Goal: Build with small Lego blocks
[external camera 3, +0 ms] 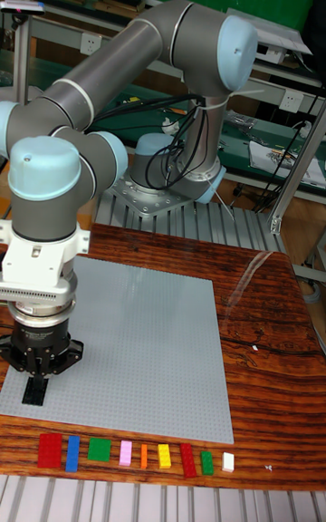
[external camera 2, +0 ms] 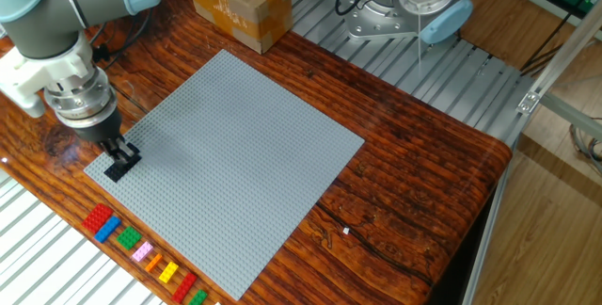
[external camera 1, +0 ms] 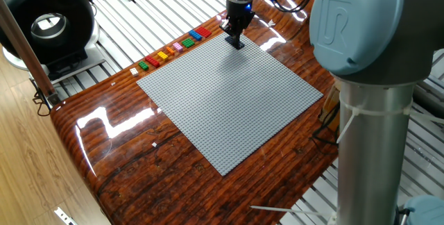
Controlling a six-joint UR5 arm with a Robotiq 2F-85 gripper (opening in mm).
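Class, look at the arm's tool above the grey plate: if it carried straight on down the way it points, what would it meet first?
The tool points straight down, so it would likely meet the black piece on the grey plate near its corner, not the row of small bricks beside it. Whether it already touches is unclear.

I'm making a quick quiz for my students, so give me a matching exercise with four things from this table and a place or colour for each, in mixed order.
Things:
1. gripper
2. cardboard box
3. red brick
4. white brick

Descriptions:
A. brown, beyond the grey baseplate's far corner
B. one end of the brick row, beside a blue brick
C. at the baseplate's corner, near the row's red end
D. the row's other end, beside a green brick

Pairs: 1-C, 2-A, 3-B, 4-D
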